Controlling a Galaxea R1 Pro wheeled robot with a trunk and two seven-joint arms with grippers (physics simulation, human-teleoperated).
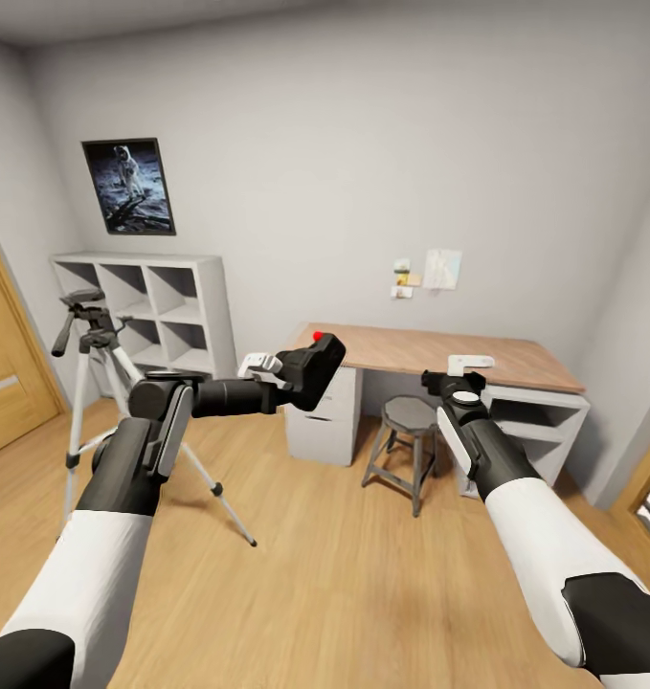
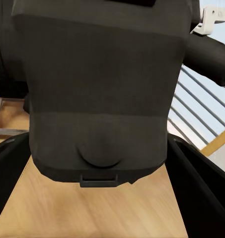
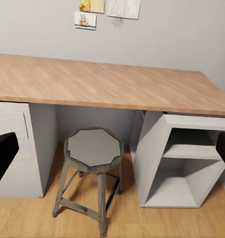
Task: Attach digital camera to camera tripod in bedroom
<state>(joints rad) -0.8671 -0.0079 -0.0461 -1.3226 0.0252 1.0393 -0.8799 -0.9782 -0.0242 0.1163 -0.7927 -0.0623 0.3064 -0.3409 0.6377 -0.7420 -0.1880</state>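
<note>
Fingers of the left gripper (image 1: 301, 368) are clamping the digital camera (image 1: 313, 368) and holding it in the air in front of the desk (image 1: 430, 350), its red button facing up. Off to the left, the camera tripod (image 1: 100, 383) is standing on the wood floor (image 1: 344, 565) beside the white shelf (image 1: 162, 306). The right gripper (image 1: 470, 364) is hanging spread apart above the stool (image 3: 92, 148).

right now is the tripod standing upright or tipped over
Upright: the camera tripod stands on spread legs on the wood floor, head on top.
</note>
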